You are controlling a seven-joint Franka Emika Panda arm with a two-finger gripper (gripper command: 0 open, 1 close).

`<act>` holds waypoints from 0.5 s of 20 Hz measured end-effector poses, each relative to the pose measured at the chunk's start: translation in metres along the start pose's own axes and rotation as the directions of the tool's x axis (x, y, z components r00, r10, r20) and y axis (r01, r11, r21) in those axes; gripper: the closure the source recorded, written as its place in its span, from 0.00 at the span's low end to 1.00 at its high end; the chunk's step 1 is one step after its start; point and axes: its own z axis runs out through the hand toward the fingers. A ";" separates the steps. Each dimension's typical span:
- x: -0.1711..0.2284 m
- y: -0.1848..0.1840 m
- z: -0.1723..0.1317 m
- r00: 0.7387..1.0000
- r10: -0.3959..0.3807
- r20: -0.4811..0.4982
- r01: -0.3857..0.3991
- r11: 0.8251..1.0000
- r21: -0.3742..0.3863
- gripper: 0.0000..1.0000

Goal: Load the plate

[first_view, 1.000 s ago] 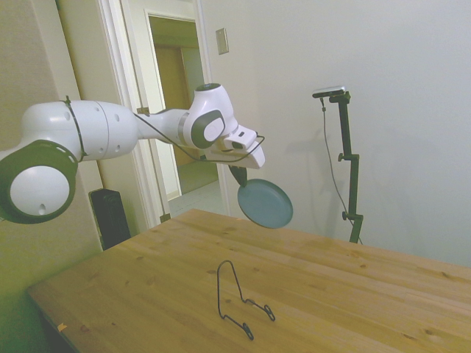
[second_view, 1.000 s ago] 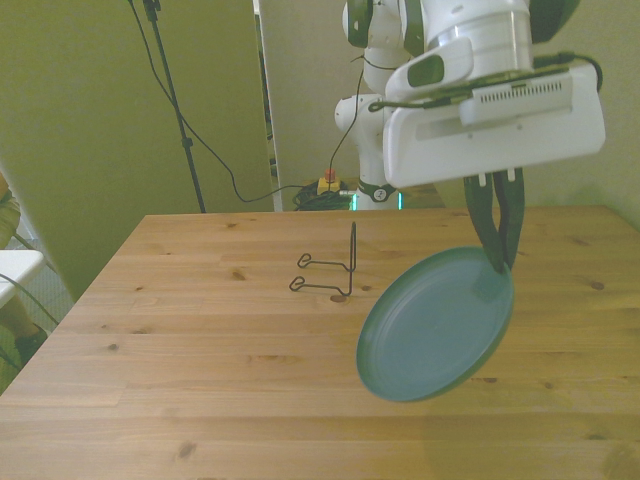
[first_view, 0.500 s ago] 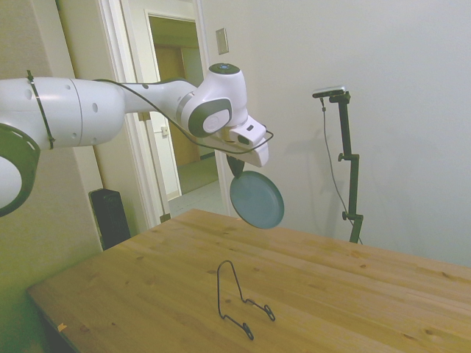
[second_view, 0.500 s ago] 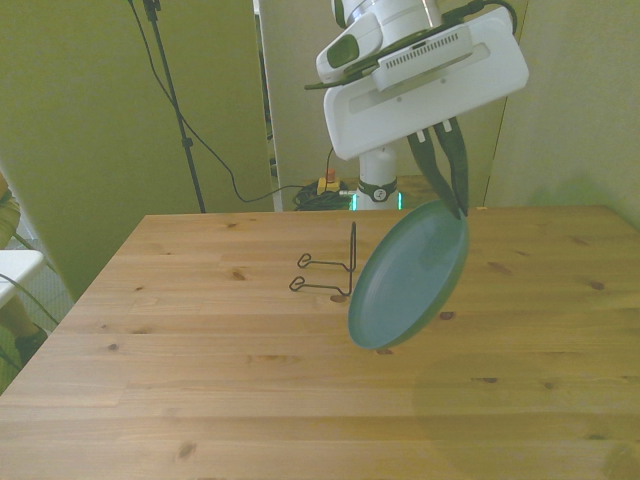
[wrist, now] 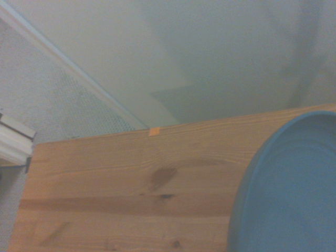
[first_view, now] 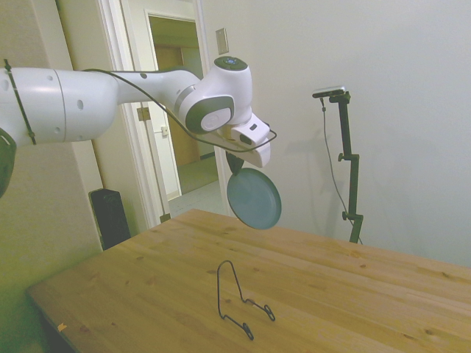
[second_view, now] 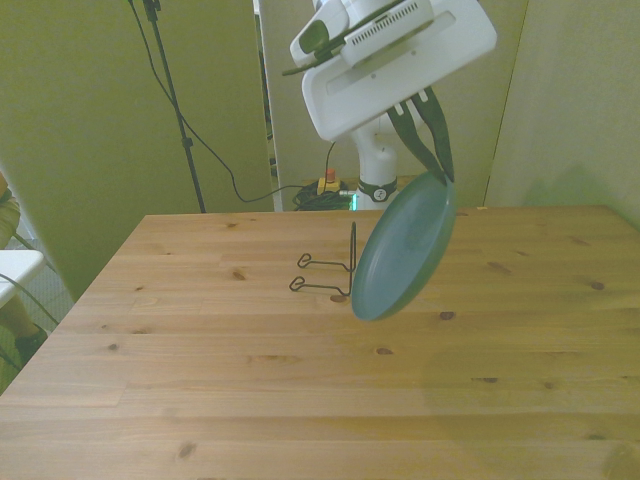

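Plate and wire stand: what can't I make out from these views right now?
- Plate: the wrist view cuts most of it off at the frame edge.
- Wire stand: in the front view the plate's edge is just right of it, leaving it in view; absent from the wrist view.
- Gripper: its contact on the rim is too small in the side view.

A plain matte teal blue-green plate (second_view: 402, 247) (first_view: 254, 198) (wrist: 289, 194), no pattern. A white arm (first_view: 110, 103) with grey joint patches and a white gripper (second_view: 430, 170) with dark fingers (second_view: 438, 140). A light brown wooden table (second_view: 200, 350) with darker knots and grain lines. A thin black wire stand (first_view: 239, 298).
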 end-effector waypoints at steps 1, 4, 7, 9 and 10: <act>-0.002 0.006 -0.007 1.000 0.007 0.009 -0.007 1.000 0.009 1.00; -0.008 0.026 -0.025 1.000 0.021 0.017 -0.021 1.000 0.013 1.00; -0.014 0.039 -0.043 1.000 0.026 0.015 -0.026 1.000 0.016 1.00; -0.017 0.046 -0.054 1.000 0.031 0.006 -0.031 0.999 0.022 1.00; -0.018 0.050 -0.058 0.999 0.034 0.004 -0.034 0.999 0.023 1.00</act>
